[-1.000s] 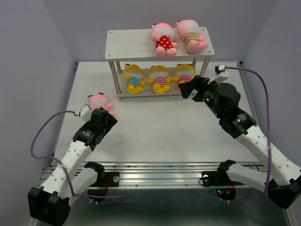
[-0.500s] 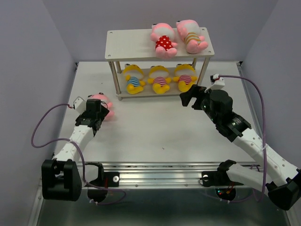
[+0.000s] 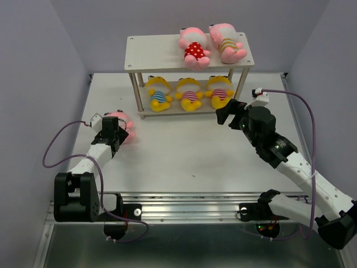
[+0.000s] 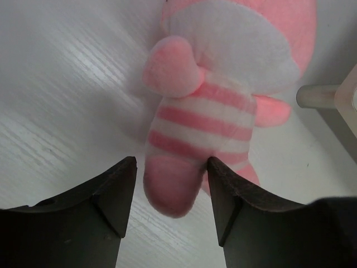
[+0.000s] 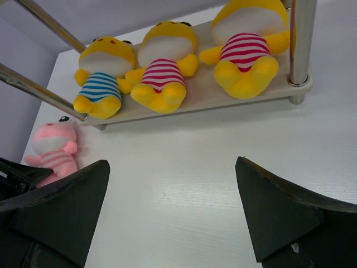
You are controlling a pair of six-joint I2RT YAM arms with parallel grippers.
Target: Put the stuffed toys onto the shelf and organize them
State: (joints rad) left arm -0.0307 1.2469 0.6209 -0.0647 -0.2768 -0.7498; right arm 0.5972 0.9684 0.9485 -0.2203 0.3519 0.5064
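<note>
A pink stuffed toy in a pink-striped outfit (image 3: 120,119) lies on the table left of the shelf (image 3: 156,50). My left gripper (image 3: 113,135) is open, with one of the toy's legs (image 4: 170,187) between its fingers; the right finger touches the leg and the left stands just off it. On the top board lie a pink toy in red polka dots (image 3: 193,49) and a pink striped one (image 3: 226,43). Three yellow toys (image 3: 189,94) lie on the lower board (image 5: 223,97). My right gripper (image 3: 226,112) is open and empty in front of the shelf's right end.
The left half of the top board is bare. The shelf's metal leg (image 5: 301,44) stands near my right gripper, and another leg (image 4: 318,95) is just right of the pink toy. Purple walls close in the table on three sides.
My left gripper has moved forward onto the pink toy, its arm folding back. My right gripper has drawn back a little from the shelf's lower tier.
</note>
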